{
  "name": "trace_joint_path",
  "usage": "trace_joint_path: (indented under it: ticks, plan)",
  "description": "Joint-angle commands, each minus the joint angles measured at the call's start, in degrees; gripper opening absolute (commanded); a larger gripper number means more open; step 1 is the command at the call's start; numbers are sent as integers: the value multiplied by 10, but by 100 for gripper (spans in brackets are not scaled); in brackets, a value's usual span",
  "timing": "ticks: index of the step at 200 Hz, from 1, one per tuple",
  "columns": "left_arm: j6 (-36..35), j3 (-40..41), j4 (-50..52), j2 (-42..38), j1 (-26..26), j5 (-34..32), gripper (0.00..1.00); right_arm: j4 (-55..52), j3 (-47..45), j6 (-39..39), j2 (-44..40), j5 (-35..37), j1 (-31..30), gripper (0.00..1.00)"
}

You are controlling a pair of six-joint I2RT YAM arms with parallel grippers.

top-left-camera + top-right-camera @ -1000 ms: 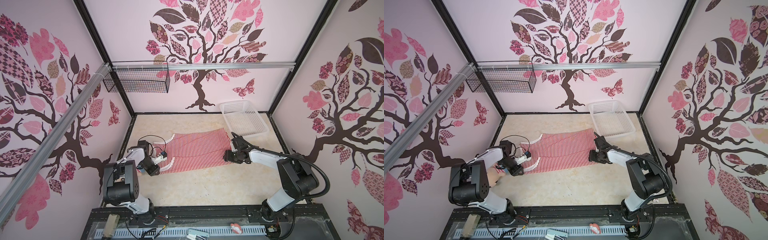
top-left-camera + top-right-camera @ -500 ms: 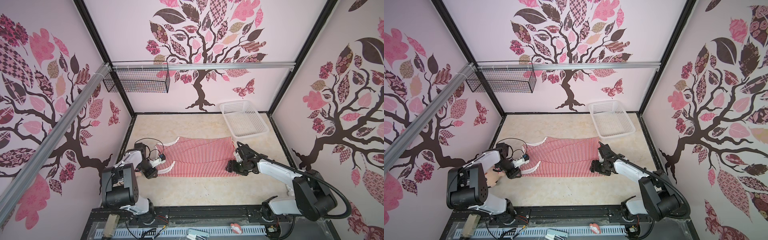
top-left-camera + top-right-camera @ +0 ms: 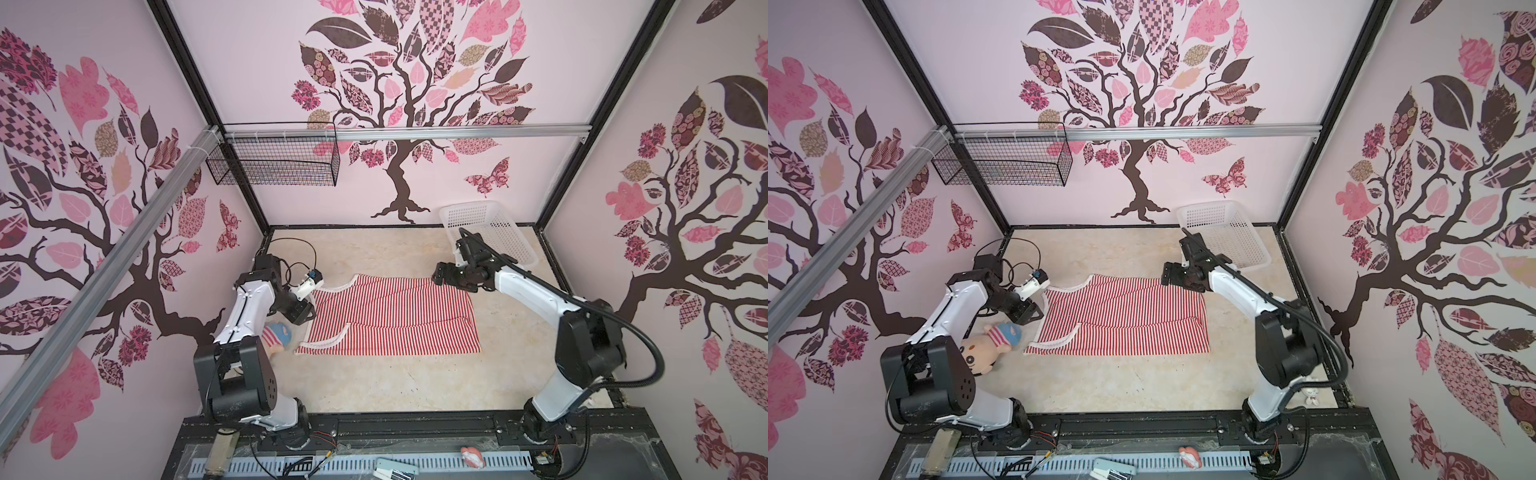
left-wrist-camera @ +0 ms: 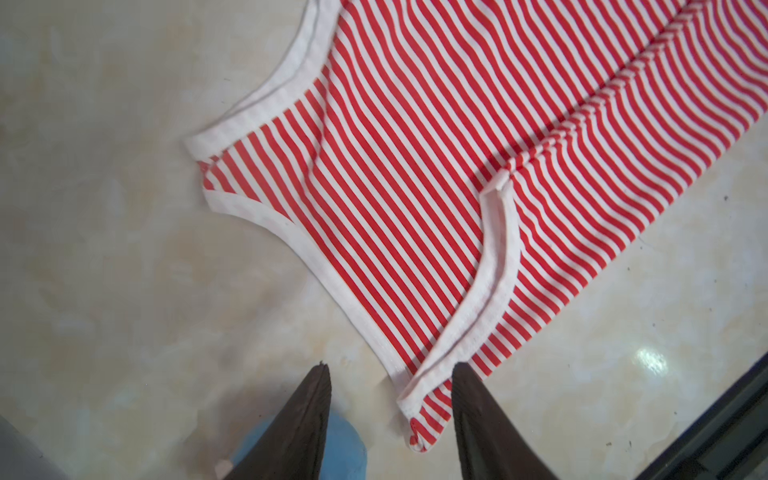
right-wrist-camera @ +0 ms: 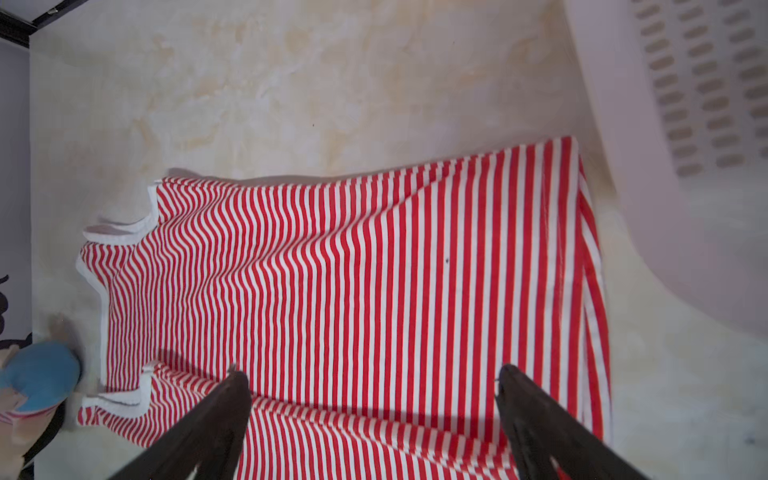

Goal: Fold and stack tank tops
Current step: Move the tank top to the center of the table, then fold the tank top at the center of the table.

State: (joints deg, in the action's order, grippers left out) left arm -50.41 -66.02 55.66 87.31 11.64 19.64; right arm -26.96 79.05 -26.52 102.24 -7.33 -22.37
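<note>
Red-and-white striped fabric tank top (image 3: pixel 390 307) is lying on the beige counter (image 3: pixel 374 386), one long side folded in, both arms' jaws standing open; cross-fold and stacking apparently remaining.

No legible writing

No text, label, brand, number or sign can be read on anything in any of the views.

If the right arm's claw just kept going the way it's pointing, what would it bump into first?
Most likely the striped tank top. The right gripper hangs open above its hem end, angled down at the cloth, with nothing in between. Its height is hard to judge.
</note>
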Motion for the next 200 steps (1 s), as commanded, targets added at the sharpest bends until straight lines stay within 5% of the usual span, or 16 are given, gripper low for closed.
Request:
trace_joint_path:
  ticks: [1,41,79,149,200]
  plan:
    - [84,-30,-59,50,-10,17,52,-28,106,18,93,28,8,95]
    - [149,-70,-108,117,-35,7,52,-126,333,31,264,140,15,95]
    - [181,-96,-138,162,-68,-15,52,-190,429,45,337,220,30,96]
    - [290,-223,-136,269,-71,43,53,-188,395,66,317,250,53,96]
    - [309,-305,-105,327,-82,87,53,-100,214,50,188,137,48,96]
